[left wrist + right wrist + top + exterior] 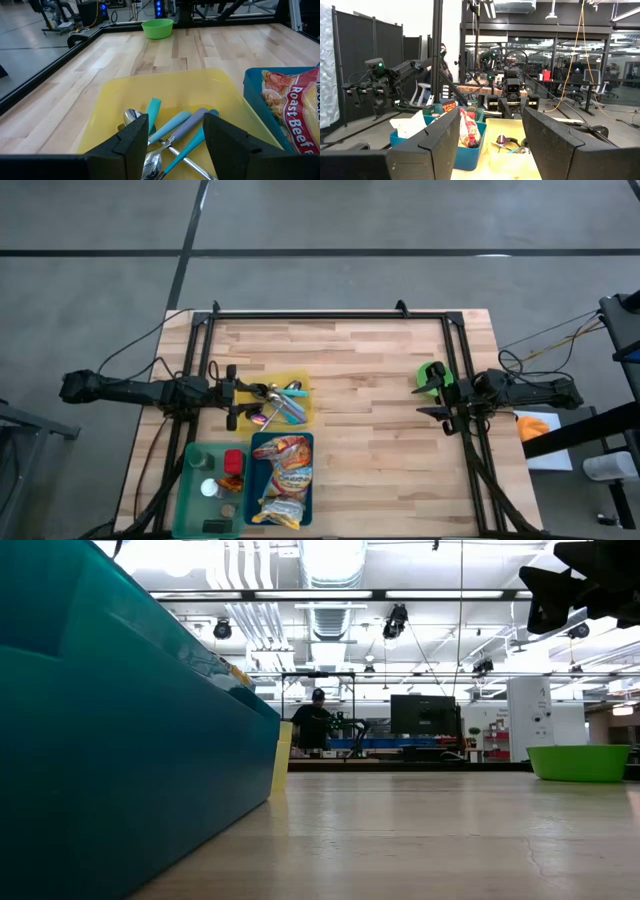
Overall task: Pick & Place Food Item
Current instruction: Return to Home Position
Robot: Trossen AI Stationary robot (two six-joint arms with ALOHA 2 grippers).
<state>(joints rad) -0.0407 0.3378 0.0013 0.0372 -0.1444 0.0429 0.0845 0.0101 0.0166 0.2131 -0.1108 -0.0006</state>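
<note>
Food packets (283, 477) lie in a blue bin (256, 480) at the table's near left; in the left wrist view one of them is a red and yellow packet (295, 102) lettered "Roast Beef". My left gripper (236, 395) is open at the left edge of a yellow tray (300, 385). Its fingers (134, 142) stand above the tray's spoons and cutlery (172, 131) without touching them. My right gripper (438, 402) is open at the table's right edge, raised above the wood, with nothing between its fingers (440, 135). A green bowl (430, 374) sits just beyond it.
A green bin (195, 490) of small items stands left of the blue bin. A black frame (330, 314) runs along the table's far and side edges. Bare wood (370, 440) spreads between the bins and the right arm. A person (315, 720) stands in the room behind.
</note>
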